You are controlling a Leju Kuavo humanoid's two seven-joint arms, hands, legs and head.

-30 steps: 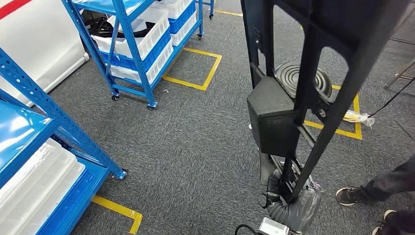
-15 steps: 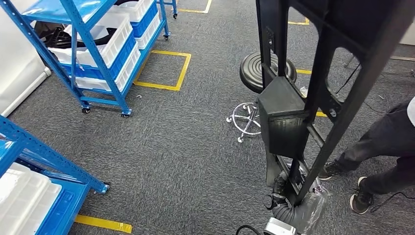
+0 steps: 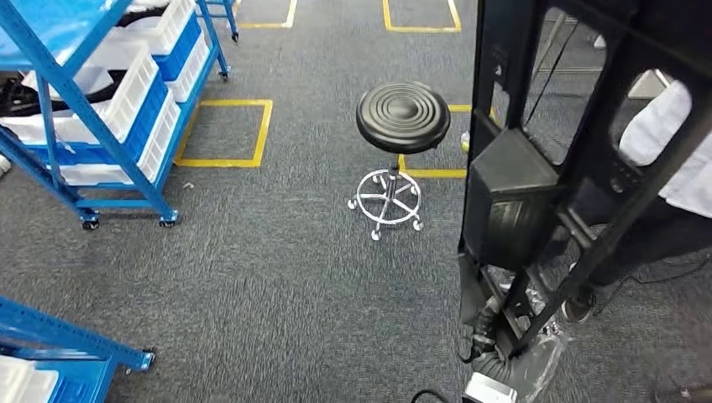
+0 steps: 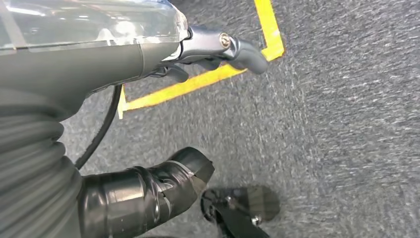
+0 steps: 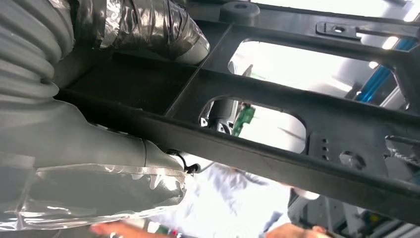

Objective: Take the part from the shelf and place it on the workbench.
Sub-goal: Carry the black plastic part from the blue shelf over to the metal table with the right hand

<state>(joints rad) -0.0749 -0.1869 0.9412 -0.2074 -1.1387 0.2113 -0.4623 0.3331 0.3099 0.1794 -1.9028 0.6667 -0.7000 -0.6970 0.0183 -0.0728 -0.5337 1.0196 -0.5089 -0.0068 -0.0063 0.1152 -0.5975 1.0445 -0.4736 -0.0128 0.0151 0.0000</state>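
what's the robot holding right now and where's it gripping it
The right hand grips the large black frame part at its lower end, holding it upright. The left hand holds nothing.

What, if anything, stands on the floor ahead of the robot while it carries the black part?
A black round stool stands on the carpet ahead, left of the black frame part held by the right hand. The workbench is out of view.

Materials and finishes, listed outward from the stool

Stool (image 3: 402,117): matt black ribbed seat, shiny chromed metal base. Beneath it, rough grey carpet (image 3: 277,277) is seen; beside it, the matt black plastic-looking part (image 3: 520,201); further off, glossy blue-painted metal shelving (image 3: 75,109).
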